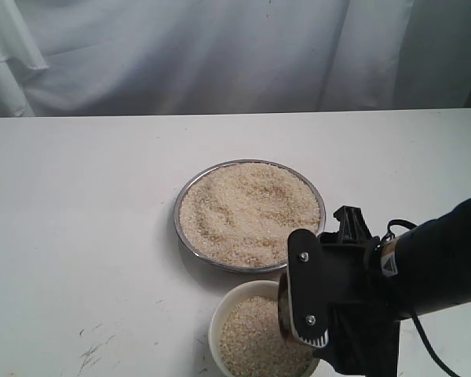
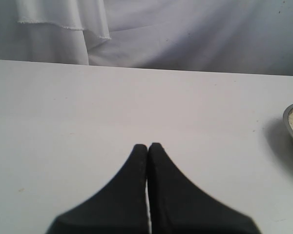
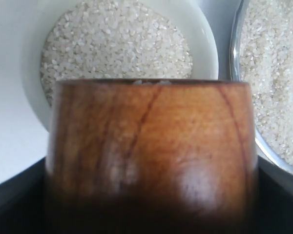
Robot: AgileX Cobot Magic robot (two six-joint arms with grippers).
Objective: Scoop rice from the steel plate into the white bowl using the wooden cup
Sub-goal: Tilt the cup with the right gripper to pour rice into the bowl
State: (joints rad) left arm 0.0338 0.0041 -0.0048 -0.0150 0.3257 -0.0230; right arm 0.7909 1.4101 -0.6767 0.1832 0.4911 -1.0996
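**Ana:** Right gripper (image 1: 302, 302) is clamped on the wooden cup (image 3: 151, 151), a black finger on either side of it.

**Ben:** Where's it holding the cup?

**Ana:** Over the white bowl (image 1: 220, 318), on the side nearest the steel plate (image 1: 176, 216). The wrist view shows the cup's mouth turned toward the bowl, with a few grains of rice (image 3: 151, 82) at its lip.

**Ben:** Anything in the bowl?

**Ana:** Yes, it holds a good mound of rice. The plate holds far more, spread almost to its rim.

**Ben:** How do the two dishes sit?

**Ana:** Just beside each other on the white table (image 1: 78, 220), with the bowl at the near edge. I can't tell whether the rims touch, because the arm covers that spot.

**Ben:** And the other arm?

**Ana:** Left gripper (image 2: 147, 146) has its fingers pressed together with nothing between them. It's well above bare table, and only a sliver of the plate's rim shows at the side of its view.
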